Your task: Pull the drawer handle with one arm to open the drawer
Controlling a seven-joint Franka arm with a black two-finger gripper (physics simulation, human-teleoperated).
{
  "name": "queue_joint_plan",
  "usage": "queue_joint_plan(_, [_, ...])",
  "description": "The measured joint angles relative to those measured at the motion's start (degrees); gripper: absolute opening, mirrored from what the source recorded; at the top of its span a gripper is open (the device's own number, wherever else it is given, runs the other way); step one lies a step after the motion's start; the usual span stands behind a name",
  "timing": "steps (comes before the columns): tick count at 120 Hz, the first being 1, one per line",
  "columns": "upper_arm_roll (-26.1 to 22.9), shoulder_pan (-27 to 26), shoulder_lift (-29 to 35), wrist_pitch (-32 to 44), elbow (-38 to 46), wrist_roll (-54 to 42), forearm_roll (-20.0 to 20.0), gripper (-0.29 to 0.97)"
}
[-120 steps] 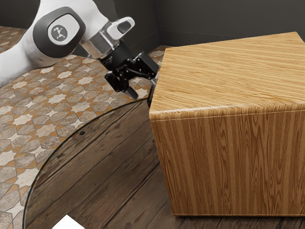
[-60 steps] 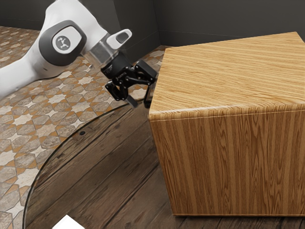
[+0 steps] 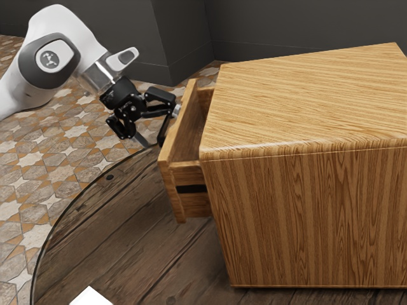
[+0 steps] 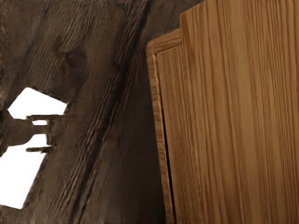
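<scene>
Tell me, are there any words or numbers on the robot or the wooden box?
No words or numbers can be read anywhere.
Round dark cap on the arm: a small white symbol, not letters.
Wooden cabinet and its drawer: only wood grain, no label.
White patch on the dark table: blank.

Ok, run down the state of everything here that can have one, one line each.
Drawer: partly pulled out of the cabinet, toward the exterior view's left.
Cabinet: upright, with that drawer sticking out of its face.
Gripper: open, fingers apart, close against the drawer's front.
</scene>
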State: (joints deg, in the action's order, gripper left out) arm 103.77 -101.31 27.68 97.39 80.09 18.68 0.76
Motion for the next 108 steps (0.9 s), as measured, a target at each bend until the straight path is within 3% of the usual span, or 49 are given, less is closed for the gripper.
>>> queue_joint_plan(29, [1.0, 7.2, -0.2, -2.7, -1.1, -1.1, 0.7, 0.67])
queue_joint_plan(63, [-4.5, 17.4, 0.3, -5.5, -1.6, -3.2, 1.7, 0.68])
queue_joint_plan(108, [-9.3, 21.8, 3.8, -10.1, -8.0, -6.9, 8.4, 0.68])
